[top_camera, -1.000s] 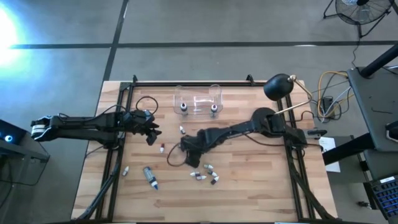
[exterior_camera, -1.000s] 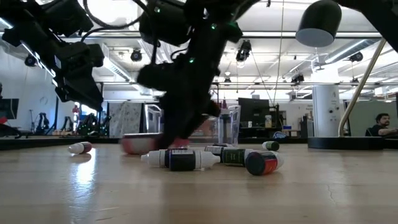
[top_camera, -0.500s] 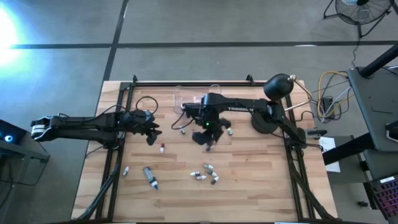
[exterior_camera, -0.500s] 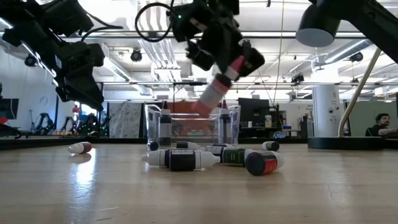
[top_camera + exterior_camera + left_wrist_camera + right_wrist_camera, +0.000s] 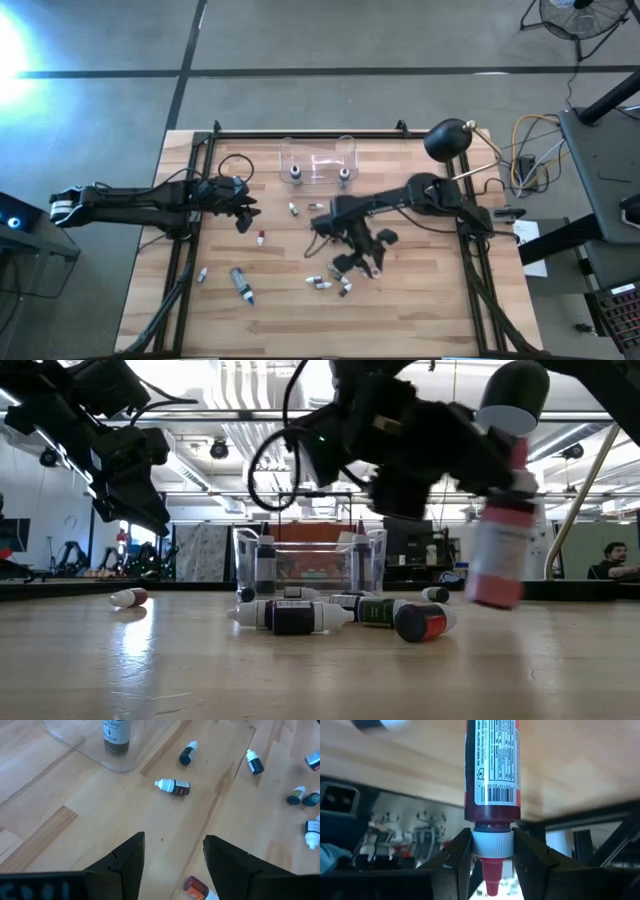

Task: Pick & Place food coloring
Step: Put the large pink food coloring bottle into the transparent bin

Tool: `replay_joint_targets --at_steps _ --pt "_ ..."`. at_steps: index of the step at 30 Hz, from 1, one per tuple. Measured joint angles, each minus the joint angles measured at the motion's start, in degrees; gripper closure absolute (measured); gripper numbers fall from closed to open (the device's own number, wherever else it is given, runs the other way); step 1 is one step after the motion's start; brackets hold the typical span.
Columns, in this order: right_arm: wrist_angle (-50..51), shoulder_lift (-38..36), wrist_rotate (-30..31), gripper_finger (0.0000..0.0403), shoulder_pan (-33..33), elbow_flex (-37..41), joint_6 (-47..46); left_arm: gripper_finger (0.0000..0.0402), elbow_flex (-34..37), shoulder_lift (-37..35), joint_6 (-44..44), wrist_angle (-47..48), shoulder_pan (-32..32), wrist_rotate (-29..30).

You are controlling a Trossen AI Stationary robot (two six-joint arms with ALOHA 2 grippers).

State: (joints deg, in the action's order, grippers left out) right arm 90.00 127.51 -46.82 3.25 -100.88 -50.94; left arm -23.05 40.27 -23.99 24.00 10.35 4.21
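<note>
A red food coloring tube [image 5: 491, 775] is being gripped by its white cap in the right tool [image 5: 491, 851], above the worktop [image 5: 420, 310] near scattered small bottles [image 5: 330, 282]. The left tool [image 5: 172, 855] is being held wide, empty, over the worktop's left side.

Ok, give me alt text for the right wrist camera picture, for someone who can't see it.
The right gripper is shut on a red food coloring bottle, its two dark fingers pinching the white collar just above the red nozzle tip. The bottle's label, with a barcode and small print, faces the camera. Beyond it are the pale wooden table and a blurred room.
</note>
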Motion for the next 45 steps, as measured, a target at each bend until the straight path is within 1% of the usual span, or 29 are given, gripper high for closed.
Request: replay_joint_targets --at_steps 4,6,13,16,18,26,28,30,33,37,40,43,45 --pt "0.03 -0.79 -5.37 0.0293 3.21 3.10 -0.08 0.0225 0.00 0.00 0.04 -0.02 0.00 0.19" --pt "0.02 -0.79 -6.84 0.0293 4.51 4.58 0.00 0.0225 0.00 0.00 0.04 -0.03 0.00 0.21" --pt "-0.46 -0.79 -6.89 0.0287 6.26 9.89 1.65 0.0225 0.00 0.00 0.31 -0.05 0.00 0.19" --pt "-0.83 -0.79 -4.74 0.0272 6.42 10.97 2.11 0.0225 0.00 0.00 0.31 -0.05 0.00 0.19" --pt "-1.22 -0.79 -2.25 0.0259 6.34 11.00 2.10 0.0225 0.00 0.00 0.31 -0.03 0.00 0.17" --pt "-1.73 -0.98 1.94 0.0199 6.40 8.07 2.06 0.0225 0.00 0.00 0.31 -0.03 0.00 0.17" --pt "-1.97 -1.31 4.55 0.0186 6.55 6.78 1.39 0.0225 0.00 0.00 0.37 -0.05 0.00 0.17" --pt "-2.08 -1.67 8.67 0.0174 6.74 5.33 0.59 0.0225 0.00 0.00 0.52 -0.05 0.00 0.15" --pt "-2.07 -1.77 10.95 0.0158 6.88 3.01 -0.40 0.0225 0.00 0.00 0.56 -0.06 0.00 0.15" --pt "-1.95 -1.86 11.32 0.0148 6.90 1.37 -1.96 0.0225 0.00 0.00 0.59 -0.07 0.00 0.15" --pt "-1.89 -1.86 13.16 0.0147 7.03 0.77 -2.07 0.0225 0.00 0.00 0.61 -0.10 0.00 0.14" --pt "-1.86 -2.33 17.10 0.0148 7.59 -0.64 0.00 0.0225 0.00 0.00 0.63 -0.10 0.00 0.13" --pt "-1.98 -3.24 21.69 0.0148 8.53 -2.23 3.73 0.0225 0.00 0.00 0.64 -0.12 0.00 0.13"
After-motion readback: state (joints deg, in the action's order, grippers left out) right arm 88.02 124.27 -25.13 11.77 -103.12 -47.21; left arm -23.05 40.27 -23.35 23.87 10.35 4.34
